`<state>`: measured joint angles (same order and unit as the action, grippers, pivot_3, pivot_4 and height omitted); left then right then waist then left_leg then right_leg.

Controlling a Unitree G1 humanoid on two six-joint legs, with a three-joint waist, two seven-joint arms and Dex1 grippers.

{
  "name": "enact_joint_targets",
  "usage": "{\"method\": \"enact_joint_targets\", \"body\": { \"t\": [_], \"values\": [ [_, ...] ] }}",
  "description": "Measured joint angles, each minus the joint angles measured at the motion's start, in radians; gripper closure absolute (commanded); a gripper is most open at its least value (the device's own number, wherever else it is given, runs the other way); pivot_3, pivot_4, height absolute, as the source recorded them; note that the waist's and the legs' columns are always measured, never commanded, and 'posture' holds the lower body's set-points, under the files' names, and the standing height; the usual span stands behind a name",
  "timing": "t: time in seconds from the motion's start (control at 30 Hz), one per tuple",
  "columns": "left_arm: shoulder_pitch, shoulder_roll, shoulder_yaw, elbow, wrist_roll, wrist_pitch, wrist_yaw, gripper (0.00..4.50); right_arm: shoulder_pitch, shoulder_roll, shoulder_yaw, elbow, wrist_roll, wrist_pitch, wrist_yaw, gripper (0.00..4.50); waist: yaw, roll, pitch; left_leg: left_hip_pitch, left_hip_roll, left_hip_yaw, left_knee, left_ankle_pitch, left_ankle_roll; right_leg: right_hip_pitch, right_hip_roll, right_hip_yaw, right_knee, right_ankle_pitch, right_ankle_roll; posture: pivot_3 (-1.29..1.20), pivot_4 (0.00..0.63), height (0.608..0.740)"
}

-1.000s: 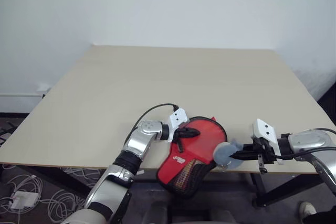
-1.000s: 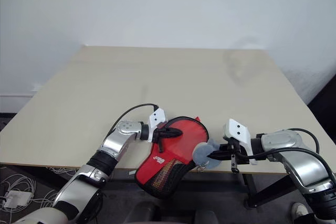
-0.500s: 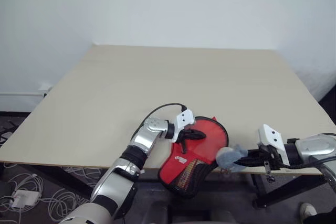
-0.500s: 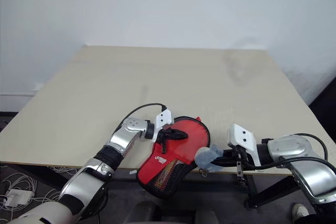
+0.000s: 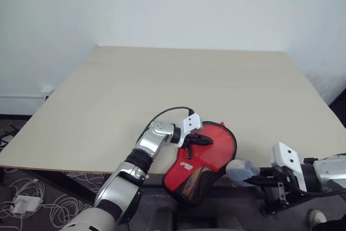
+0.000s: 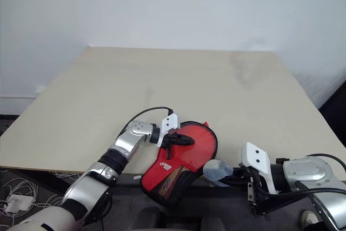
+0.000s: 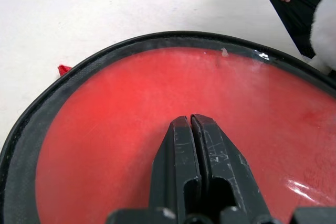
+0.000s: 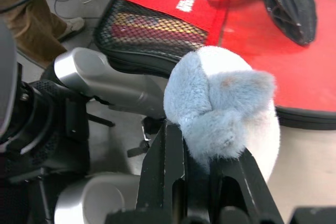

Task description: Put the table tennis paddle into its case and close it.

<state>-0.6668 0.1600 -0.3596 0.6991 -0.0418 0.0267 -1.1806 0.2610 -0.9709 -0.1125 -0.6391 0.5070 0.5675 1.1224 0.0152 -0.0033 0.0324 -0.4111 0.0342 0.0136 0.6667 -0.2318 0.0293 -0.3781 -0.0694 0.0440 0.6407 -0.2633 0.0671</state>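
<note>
The soft red paddle-shaped zip case (image 5: 201,158) with its black zipper rim and mesh pocket lies at the near edge of the pale wooden table (image 5: 184,90), its handle end hanging over the edge. The left gripper (image 5: 201,140) has its two black fingers pressed together, resting on the red face to pin it. The right gripper (image 6: 230,170), clamped on a small fluffy blue-grey pompom (image 6: 214,169) that likely serves as the zipper pull, has drawn back from the case's right rim toward the near side, off the table edge. The red-faced paddle itself shows through the case's clear window; it is inside, and zipping seems close to finished
</note>
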Motion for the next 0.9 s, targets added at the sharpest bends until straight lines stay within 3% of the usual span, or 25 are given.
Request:
{"method": "enact_joint_targets", "body": {
  "t": [0.27, 0.47, 0.6, 0.73, 0.9],
  "values": [
    [-0.015, -0.006, -0.001, 0.023, 0.012, -0.009, 0.002, 4.5, -0.062, 0.034, 0.044, -0.011, -0.002, 0.025, -0.085, 4.45, -0.002, -0.001, 0.0, 0.001, 0.0, 0.0, 0.0, 0.0, 0.0, 0.0, 0.0, 0.0, 0.0, -0.001, 0.0, 0.0, 0.0, 0.74],
    [-0.028, -0.02, 0.001, 0.05, 0.022, -0.027, 0.009, 4.5, -0.178, 0.037, 0.078, 0.055, -0.016, 0.06, -0.104, 2.38, -0.001, -0.002, 0.0, 0.001, 0.0, 0.0, 0.001, 0.0, 0.0, 0.001, 0.0, 0.0, 0.0, -0.001, -0.002, 0.0, 0.0, 0.74],
    [-0.044, -0.03, 0.006, 0.083, 0.029, -0.043, 0.018, 4.5, -0.141, -0.097, 0.046, 0.062, 0.007, 0.04, 0.044, 0.96, 0.0, -0.001, 0.0, 0.001, 0.0, 0.0, 0.001, 0.0, 0.001, 0.001, 0.0, 0.0, 0.0, -0.001, -0.002, 0.0, 0.0, 0.74],
    [-0.056, -0.038, 0.018, 0.119, 0.033, -0.061, 0.029, 4.5, -0.166, -0.179, -0.058, 0.089, 0.095, 0.019, 0.218, 0.96, -0.008, -0.003, 0.001, 0.003, 0.0, 0.0, 0.001, -0.001, 0.001, 0.002, 0.0, 0.0, 0.0, -0.001, -0.002, 0.0, 0.0, 0.74],
    [-0.074, -0.059, 0.024, 0.154, 0.04, -0.081, 0.048, 4.5, -0.4, -0.145, -0.025, 0.179, 0.093, 0.034, 0.16, 0.96, -0.012, -0.004, 0.0, 0.003, 0.001, -0.001, 0.0, -0.001, 0.0, 0.002, 0.0, -0.001, 0.0, -0.001, -0.002, 0.0, 0.0, 0.74]
  ]
}}
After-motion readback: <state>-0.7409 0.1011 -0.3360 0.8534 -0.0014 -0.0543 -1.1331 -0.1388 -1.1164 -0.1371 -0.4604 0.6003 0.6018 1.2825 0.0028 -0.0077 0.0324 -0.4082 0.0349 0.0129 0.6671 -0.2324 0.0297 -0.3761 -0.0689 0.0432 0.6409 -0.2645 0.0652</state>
